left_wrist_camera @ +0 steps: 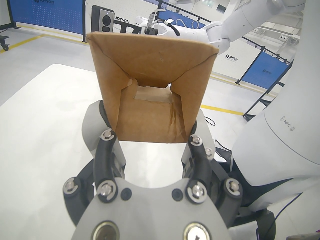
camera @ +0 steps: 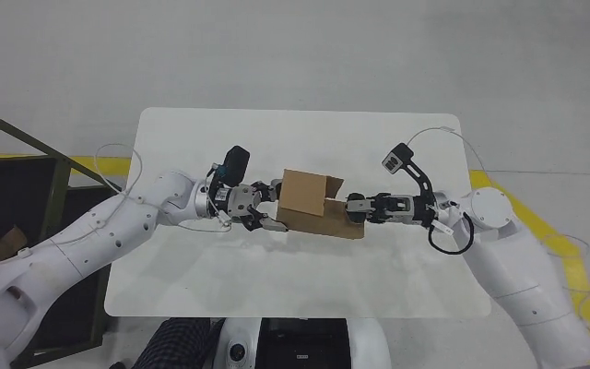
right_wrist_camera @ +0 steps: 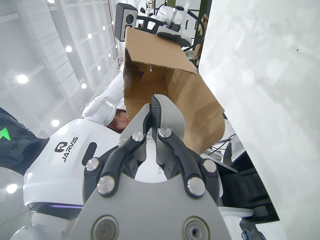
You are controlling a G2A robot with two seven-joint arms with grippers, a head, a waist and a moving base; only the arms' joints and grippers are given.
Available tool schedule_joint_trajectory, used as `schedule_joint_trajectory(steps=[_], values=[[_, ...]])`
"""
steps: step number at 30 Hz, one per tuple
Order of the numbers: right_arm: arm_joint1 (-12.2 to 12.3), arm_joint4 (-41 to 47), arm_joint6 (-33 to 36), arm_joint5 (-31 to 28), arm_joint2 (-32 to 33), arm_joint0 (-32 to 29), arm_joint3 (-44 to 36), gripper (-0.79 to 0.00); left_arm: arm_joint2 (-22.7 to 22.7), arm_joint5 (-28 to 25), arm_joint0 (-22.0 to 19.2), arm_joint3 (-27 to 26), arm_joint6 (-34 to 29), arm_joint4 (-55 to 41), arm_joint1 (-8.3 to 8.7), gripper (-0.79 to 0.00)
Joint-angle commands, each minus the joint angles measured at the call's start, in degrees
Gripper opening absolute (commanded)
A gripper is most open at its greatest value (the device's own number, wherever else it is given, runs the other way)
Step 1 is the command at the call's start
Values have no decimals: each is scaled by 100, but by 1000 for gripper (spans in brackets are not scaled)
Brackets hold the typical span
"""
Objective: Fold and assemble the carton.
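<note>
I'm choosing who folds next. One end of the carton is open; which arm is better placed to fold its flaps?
Right, probably. The right gripper is shut and empty at the open end of the carton; the left gripper clasps the folded end's sides, steadying it.

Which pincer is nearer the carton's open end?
Right. The right pincer is closed and empty beside a flap at the carton's open end; the left pincer grips the opposite, folded end.
</note>
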Motion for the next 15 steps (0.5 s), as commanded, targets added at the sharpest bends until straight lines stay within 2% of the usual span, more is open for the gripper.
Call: schedule_joint_trajectory(steps=[1, 15], values=[[-12, 9, -102, 52, -11, -14, -83, -785, -3, 0, 17, -35, -57, -14, -12, -379], [-228, 236, -415, -54, -533, 79, -161, -785, 12, 0, 35, -117, -373, -247, -172, -366]])
